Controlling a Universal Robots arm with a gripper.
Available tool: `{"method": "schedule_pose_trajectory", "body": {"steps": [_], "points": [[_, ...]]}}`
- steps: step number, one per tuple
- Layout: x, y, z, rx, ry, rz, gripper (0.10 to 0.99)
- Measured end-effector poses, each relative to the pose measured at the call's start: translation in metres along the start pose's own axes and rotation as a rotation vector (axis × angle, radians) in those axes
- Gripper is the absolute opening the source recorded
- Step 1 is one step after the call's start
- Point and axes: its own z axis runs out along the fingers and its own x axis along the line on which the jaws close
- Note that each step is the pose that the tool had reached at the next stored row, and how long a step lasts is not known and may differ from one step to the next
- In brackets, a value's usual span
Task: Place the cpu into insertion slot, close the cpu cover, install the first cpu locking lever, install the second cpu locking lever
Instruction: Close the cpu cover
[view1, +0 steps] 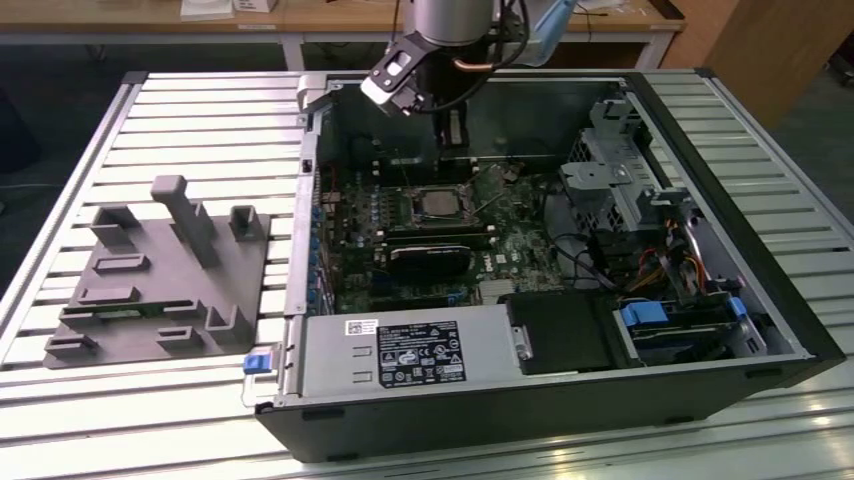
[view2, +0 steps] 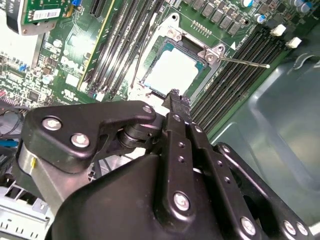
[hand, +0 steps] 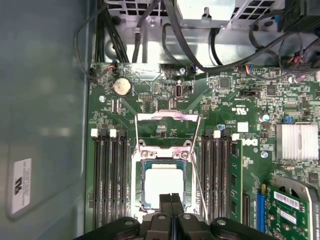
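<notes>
The cpu (hand: 162, 184) lies flat in the insertion slot (hand: 142, 190), its pale metal top facing up; it also shows in the second wrist view (view2: 172, 74) and the exterior view (view1: 434, 205). The cpu cover (hand: 168, 116) stands swung back from the socket, a thin silvery frame. A thin wire locking lever (hand: 199, 175) runs along one side of the socket and sticks out free (view2: 245, 62). My gripper (hand: 171, 200) hovers just above the socket's edge, fingers pressed together with nothing between them (view2: 175, 96). The arm reaches down into the case (view1: 447, 150).
Long black memory slots (hand: 110, 180) flank the socket on both sides. A green card (hand: 295, 210) and a finned heatsink (hand: 297, 141) sit nearby. Cables hang at the case's drive end (hand: 200, 45). A grey fixture (view1: 160, 270) rests on the slatted table beside the case.
</notes>
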Motion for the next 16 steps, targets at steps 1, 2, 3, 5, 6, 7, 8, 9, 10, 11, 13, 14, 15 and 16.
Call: {"method": "schedule_pose_trajectory", "body": {"steps": [1, 2, 3, 5, 6, 7, 8, 9, 10, 11, 13, 14, 15, 16], "points": [[0.0000, 0.0001, -0.0017, 0.000, 0.0001, 0.000, 0.106], [-0.0001, 0.0002, -0.0034, 0.000, 0.0001, 0.000, 0.106], [-0.0001, 0.0003, -0.0050, -0.001, 0.0000, 0.000, 0.106], [-0.0001, 0.0003, -0.0059, -0.001, 0.0002, 0.000, 0.106], [-0.0001, 0.0003, -0.0059, -0.001, 0.0003, 0.000, 0.106], [-0.0001, 0.0003, -0.0059, -0.001, 0.0003, 0.000, 0.106], [-0.0001, 0.0003, -0.0060, -0.001, 0.0002, 0.000, 0.106], [-0.0001, 0.0005, -0.0061, -0.001, 0.0000, 0.000, 0.106], [-0.0001, 0.0013, -0.0061, -0.001, -0.0001, 0.000, 0.106], [-0.0001, 0.0026, -0.0061, -0.001, -0.0002, 0.000, 0.106], [0.0000, 0.0063, -0.0058, -0.001, 0.0000, 0.000, 0.106], [0.0000, 0.0086, -0.0057, -0.001, 0.0000, 0.000, 0.106], [0.0000, 0.0108, -0.0056, -0.001, 0.0000, 0.000, 0.106], [0.0000, 0.0130, -0.0055, -0.001, 0.0000, 0.000, 0.106]]}}
